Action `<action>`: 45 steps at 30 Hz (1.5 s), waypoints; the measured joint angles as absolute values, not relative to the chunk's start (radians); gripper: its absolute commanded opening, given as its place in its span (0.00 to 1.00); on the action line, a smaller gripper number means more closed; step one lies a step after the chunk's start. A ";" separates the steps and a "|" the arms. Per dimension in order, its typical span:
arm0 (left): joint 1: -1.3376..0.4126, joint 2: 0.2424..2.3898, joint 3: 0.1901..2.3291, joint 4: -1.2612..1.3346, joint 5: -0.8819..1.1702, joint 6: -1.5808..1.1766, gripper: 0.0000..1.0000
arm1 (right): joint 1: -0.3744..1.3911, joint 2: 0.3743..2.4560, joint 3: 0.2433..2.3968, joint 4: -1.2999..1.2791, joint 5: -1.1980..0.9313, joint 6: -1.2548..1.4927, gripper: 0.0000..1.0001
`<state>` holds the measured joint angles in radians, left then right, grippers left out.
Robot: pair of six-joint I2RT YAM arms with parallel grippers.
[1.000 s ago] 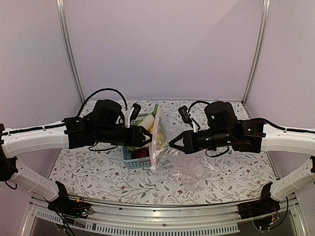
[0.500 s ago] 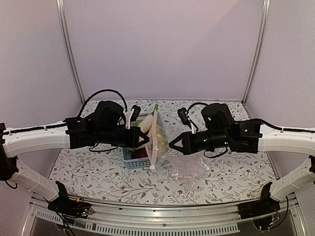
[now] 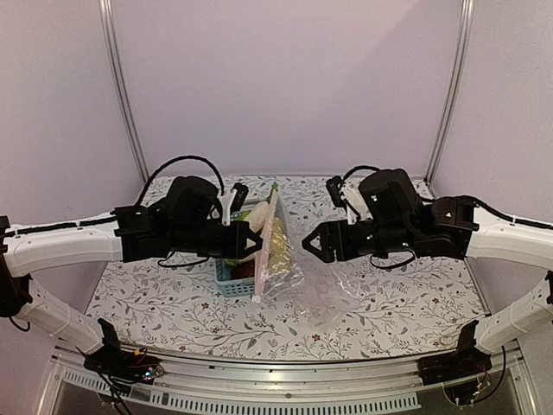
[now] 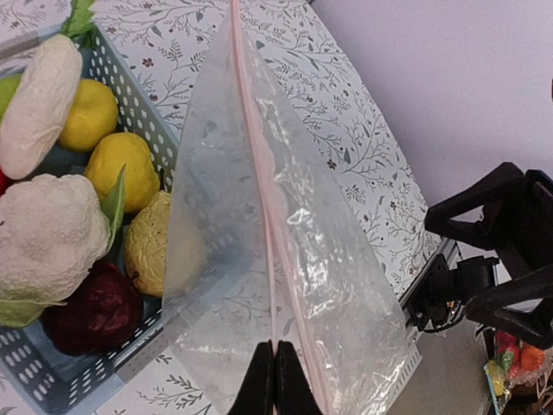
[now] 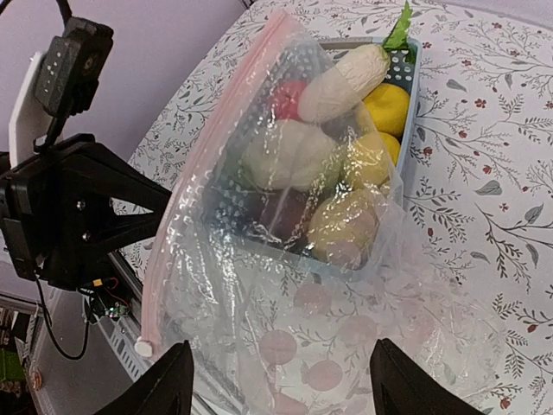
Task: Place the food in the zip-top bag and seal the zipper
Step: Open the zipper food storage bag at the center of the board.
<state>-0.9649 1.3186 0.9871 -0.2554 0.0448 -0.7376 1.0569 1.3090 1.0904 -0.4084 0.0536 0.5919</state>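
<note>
Crinkly transparent zip-top bag [image 3: 278, 264]: stands on edge between the arms, just beside the light-blue perforated plastic basket [image 4: 143, 108]. Its pinkish zipper strip [image 4: 251, 156] is pinched near its middle by the left gripper [image 4: 275, 380], fingers pressed together. Small toy food [image 4: 117, 164], comprising yellow lemons, white cauliflower, white radish and a dark purple piece, lies in the basket. Right gripper [image 5: 281, 380]: fingers spread wide, holding nothing, near the bag's side.

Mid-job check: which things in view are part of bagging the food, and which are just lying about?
Job: bag; its zipper, pinched by the left fingers; lemons, cauliflower, radish, purple piece, all in the blue basket; right fingers, open.
Lying about: blue basket; flowered table.
</note>
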 measured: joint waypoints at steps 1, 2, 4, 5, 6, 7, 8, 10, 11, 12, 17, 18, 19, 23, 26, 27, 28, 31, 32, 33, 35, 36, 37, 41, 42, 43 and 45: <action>-0.970 1.323 0.991 -0.253 0.044 -0.739 0.00 | 1.064 1.304 1.113 -0.428 0.074 0.584 0.71; -0.976 1.327 0.996 -0.251 0.043 -0.742 0.00 | 1.074 1.301 1.143 -0.450 0.097 0.579 0.70; -0.985 1.333 1.000 -0.247 0.041 -0.750 0.00 | 1.098 1.299 1.195 -0.475 0.131 0.575 0.67; -0.988 1.336 1.002 -0.245 0.040 -0.753 0.00 | 1.111 1.299 1.217 -0.483 0.146 0.575 0.65; -0.991 1.338 1.002 -0.243 0.039 -0.757 0.00 | 1.124 1.300 1.237 -0.488 0.154 0.576 0.63; -0.993 1.338 1.002 -0.242 0.039 -0.759 0.00 | 1.133 1.302 1.248 -0.490 0.158 0.578 0.61; -0.995 1.338 1.002 -0.241 0.039 -0.761 0.00 | 1.141 1.307 1.257 -0.490 0.159 0.582 0.60; -1.000 1.338 1.004 -0.237 0.036 -0.764 0.00 | 1.151 1.324 1.263 -0.486 0.156 0.589 0.57; -1.002 1.338 1.005 -0.236 0.036 -0.765 0.00 | 1.154 1.335 1.263 -0.485 0.150 0.592 0.56; -1.005 1.338 1.007 -0.234 0.035 -0.768 0.00 | 1.156 1.348 1.263 -0.484 0.142 0.599 0.55; -1.009 1.338 1.007 -0.224 0.034 -0.775 0.00 | 1.158 1.409 1.263 -0.441 0.082 0.630 0.54; -1.010 1.338 1.007 -0.221 0.034 -0.776 0.00 | 1.158 1.421 1.264 -0.429 0.071 0.637 0.54; -1.011 1.338 1.007 -0.220 0.033 -0.777 0.00 | 1.158 1.434 1.264 -0.417 0.060 0.643 0.54; -1.019 1.338 1.007 -0.213 0.032 -0.780 0.00 | 1.158 1.486 1.271 -0.391 0.043 0.666 0.56; -1.026 1.338 1.007 -0.201 0.031 -0.783 0.00 | 1.158 1.518 1.271 -0.389 0.060 0.687 0.58; -1.028 1.338 1.007 -0.199 0.031 -0.783 0.00 | 1.158 1.527 1.273 -0.391 0.074 0.694 0.58; -1.029 1.338 1.007 -0.197 0.030 -0.784 0.00 | 1.158 1.534 1.277 -0.394 0.084 0.699 0.59; -1.032 1.338 1.007 -0.194 0.023 -0.787 0.00 | 1.158 1.549 1.291 -0.399 0.121 0.713 0.59; -1.032 1.338 1.007 -0.193 0.020 -0.788 0.00 | 1.158 1.550 1.293 -0.400 0.133 0.718 0.58; -1.032 1.338 1.007 -0.192 0.017 -0.787 0.00 | 1.158 1.552 1.295 -0.402 0.141 0.719 0.57; -1.032 1.338 1.007 -0.192 0.014 -0.787 0.00 | 1.158 1.553 1.298 -0.405 0.157 0.721 0.53; -1.032 1.338 1.007 -0.192 0.014 -0.787 0.00 | 1.158 1.554 1.298 -0.410 0.169 0.722 0.50; -1.032 1.338 1.007 -0.191 0.014 -0.787 0.00 | 1.159 1.554 1.298 -0.416 0.180 0.723 0.45; -1.032 1.338 1.007 -0.192 0.013 -0.787 0.00 | 1.158 1.554 1.298 -0.450 0.236 0.728 0.28; -1.032 1.338 1.007 -0.192 0.009 -0.787 0.00 | 1.159 1.554 1.298 -0.458 0.248 0.727 0.23; -1.032 1.338 1.007 -0.194 0.002 -0.786 0.00 | 1.158 1.554 1.298 -0.466 0.263 0.731 0.19; -1.034 1.338 1.007 -0.204 -0.018 -0.786 0.00 | 1.158 1.553 1.298 -0.477 0.289 0.734 0.11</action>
<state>-1.0336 1.3376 1.0073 -0.2043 -0.0177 -0.7864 1.1584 1.5532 1.2984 -0.4767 0.2890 0.7338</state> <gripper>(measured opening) 0.006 0.208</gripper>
